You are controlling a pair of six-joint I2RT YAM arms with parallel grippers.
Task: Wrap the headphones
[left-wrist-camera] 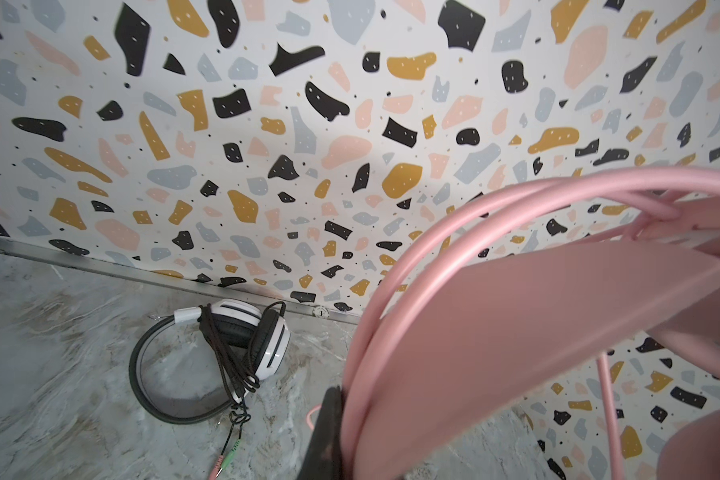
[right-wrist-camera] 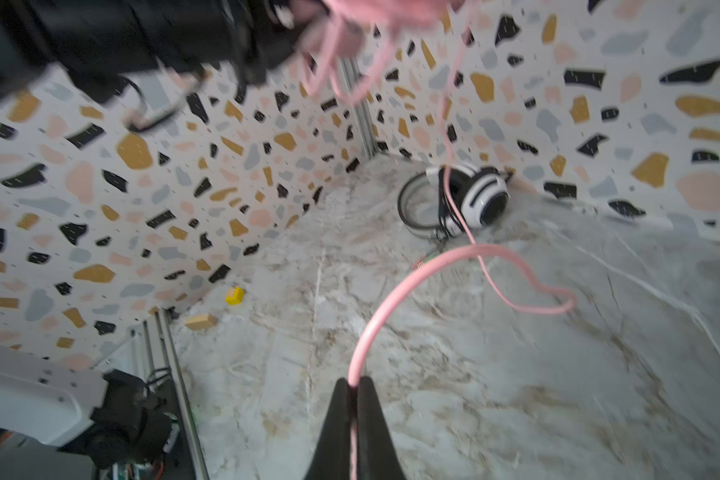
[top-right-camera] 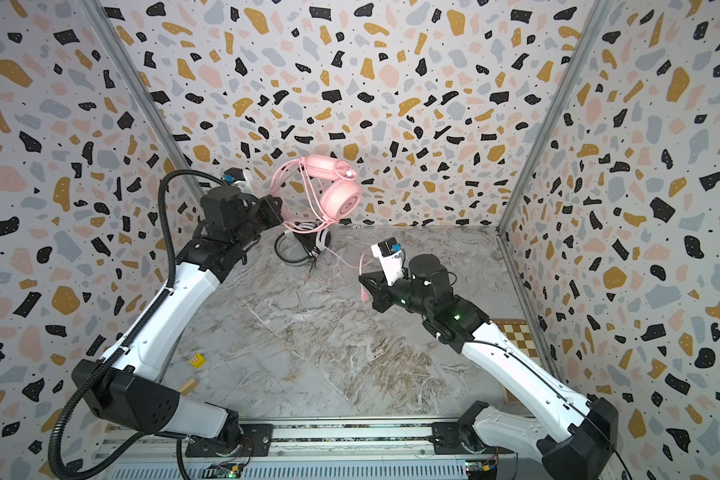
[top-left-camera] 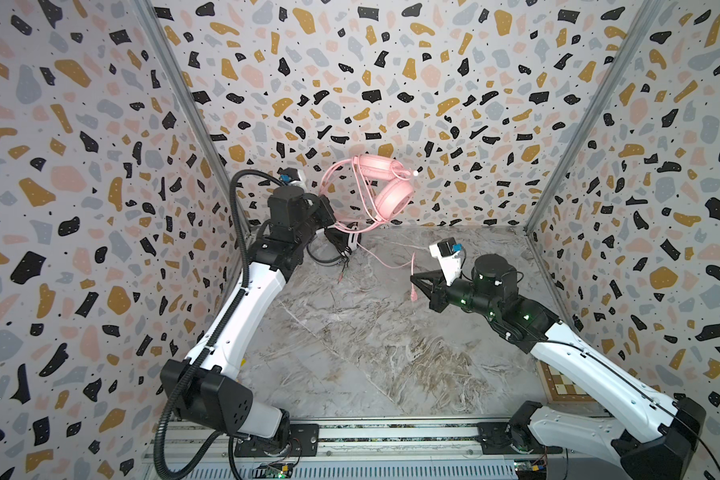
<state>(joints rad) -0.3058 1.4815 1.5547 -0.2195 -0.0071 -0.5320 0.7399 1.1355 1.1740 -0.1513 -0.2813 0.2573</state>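
Observation:
The pink headphones [top-left-camera: 393, 199] [top-right-camera: 344, 201] hang in the air by the back wall, with several loops of their pink cable wound round the band. My left gripper [top-left-camera: 324, 210] [left-wrist-camera: 350, 401] is shut on the pink band [left-wrist-camera: 474, 353]; only one of its fingers [left-wrist-camera: 327, 432] shows. The loose end of the pink cable [top-left-camera: 391, 259] [right-wrist-camera: 395, 299] runs to my right gripper [top-left-camera: 414, 277] [top-right-camera: 362, 277] [right-wrist-camera: 353, 380], which is shut on it above the table's middle. The white headphones [top-left-camera: 350, 241] [top-right-camera: 319, 241] [left-wrist-camera: 262, 340] [right-wrist-camera: 481, 199] lie at the back left, their black cable bundled.
A yellow cube [top-right-camera: 197, 360] [right-wrist-camera: 235, 296] and a wooden block [top-right-camera: 187, 386] [right-wrist-camera: 200, 322] lie near the left wall. A checkered board [top-right-camera: 516, 336] sits by the right wall. Patterned walls enclose the marble table [top-left-camera: 371, 353] on three sides.

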